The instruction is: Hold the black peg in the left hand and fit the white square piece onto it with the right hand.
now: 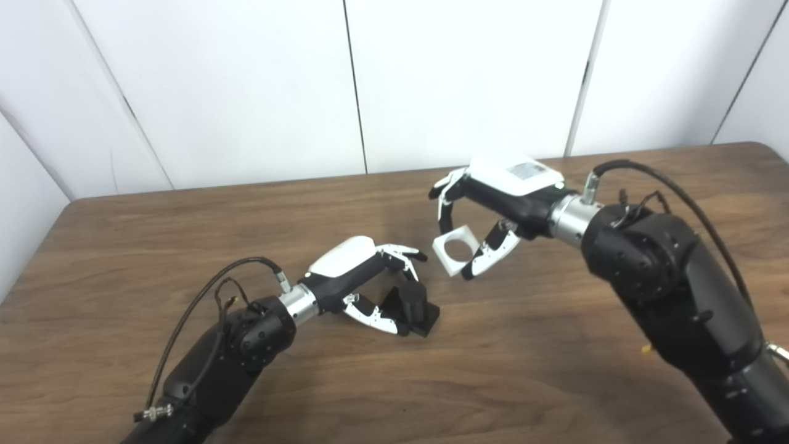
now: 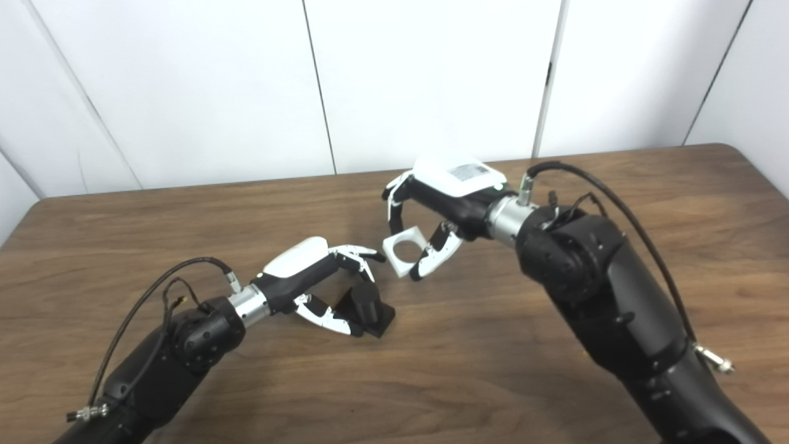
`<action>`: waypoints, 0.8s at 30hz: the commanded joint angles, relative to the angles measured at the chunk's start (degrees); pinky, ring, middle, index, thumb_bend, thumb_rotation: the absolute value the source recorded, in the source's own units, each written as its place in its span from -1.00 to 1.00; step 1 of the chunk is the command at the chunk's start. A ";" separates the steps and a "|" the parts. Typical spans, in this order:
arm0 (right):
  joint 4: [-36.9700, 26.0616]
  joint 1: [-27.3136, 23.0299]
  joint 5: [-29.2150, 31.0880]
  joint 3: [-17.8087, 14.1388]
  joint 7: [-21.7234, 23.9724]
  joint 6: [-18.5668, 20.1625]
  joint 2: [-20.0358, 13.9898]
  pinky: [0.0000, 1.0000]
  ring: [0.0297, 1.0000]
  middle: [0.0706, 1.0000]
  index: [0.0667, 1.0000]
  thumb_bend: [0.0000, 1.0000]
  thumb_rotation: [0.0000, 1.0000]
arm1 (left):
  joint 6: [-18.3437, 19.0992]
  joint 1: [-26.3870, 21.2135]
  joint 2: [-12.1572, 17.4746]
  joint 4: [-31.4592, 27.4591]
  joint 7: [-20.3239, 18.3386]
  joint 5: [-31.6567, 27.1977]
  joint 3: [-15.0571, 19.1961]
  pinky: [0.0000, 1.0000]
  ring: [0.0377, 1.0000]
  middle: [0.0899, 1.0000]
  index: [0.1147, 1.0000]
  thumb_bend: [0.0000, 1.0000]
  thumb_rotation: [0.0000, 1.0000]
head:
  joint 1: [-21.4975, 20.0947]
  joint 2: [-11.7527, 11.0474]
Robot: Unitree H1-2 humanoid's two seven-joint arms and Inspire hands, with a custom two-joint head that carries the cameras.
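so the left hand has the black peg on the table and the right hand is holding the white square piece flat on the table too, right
Not quite: the right hand holds the white square piece lifted above the table, as the left eye view shows. The left hand does grip the black peg on the table.

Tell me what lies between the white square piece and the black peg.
Only the left hand's fingertips near that gap; otherwise bare table between the white square piece and black peg, in both eye views.

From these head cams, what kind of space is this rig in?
Probably a lab or test room: a bare wooden table, plain white wall panels behind, and only the black peg and white square piece out.
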 commanded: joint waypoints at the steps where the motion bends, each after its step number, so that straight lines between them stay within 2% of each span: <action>1: -1.92 -1.87 -1.69 -0.53 -0.49 1.74 0.75 0.56 0.75 0.62 -0.11 0.03 -0.71 | 6.35 3.94 1.08 3.29 -4.13 6.06 -2.90 0.59 0.77 0.71 -0.15 0.04 -0.85 | 0.03 0.09; 10: -2.65 -0.11 -6.07 0.20 0.95 7.46 4.99 0.63 0.78 0.60 -0.11 0.03 -0.72 | 6.51 4.02 0.73 2.97 -4.65 5.18 -2.79 0.59 0.77 0.70 -0.15 0.04 -0.85 | 0.60 0.35; 24: -0.31 1.03 -6.21 1.40 0.41 7.72 6.97 0.63 0.78 0.61 -0.11 0.03 -0.71 | 7.51 3.98 0.07 2.35 -4.48 5.29 -3.07 0.60 0.77 0.70 -0.15 0.04 -0.85 | 1.50 0.73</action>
